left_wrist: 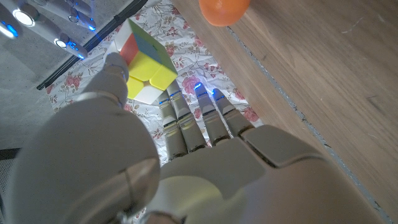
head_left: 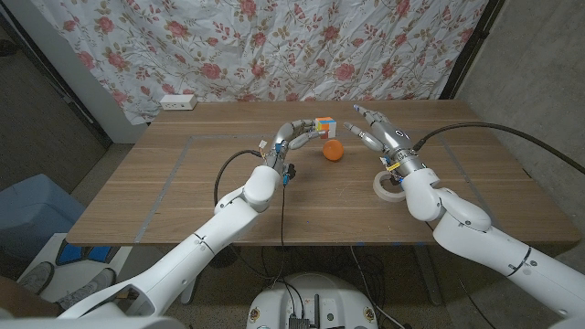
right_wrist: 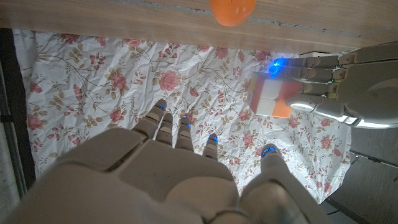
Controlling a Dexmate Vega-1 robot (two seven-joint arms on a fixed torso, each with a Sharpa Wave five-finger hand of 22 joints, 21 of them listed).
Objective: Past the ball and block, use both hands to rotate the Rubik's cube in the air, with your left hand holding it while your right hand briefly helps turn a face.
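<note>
Two hands at upper centre: left hand (head_left: 294, 137) fingers (left_wrist: 186, 121) pinch the Rubik's cube (head_left: 322, 125) aloft; right hand (head_left: 375, 128) fingers spread, empty, near the orange ball (head_left: 335, 151) on the worktop (head_left: 183, 183).

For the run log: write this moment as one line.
left hand: holds Rubik's cube aloft | right hand: open, near cube, not touching | orange ball: on table
</note>
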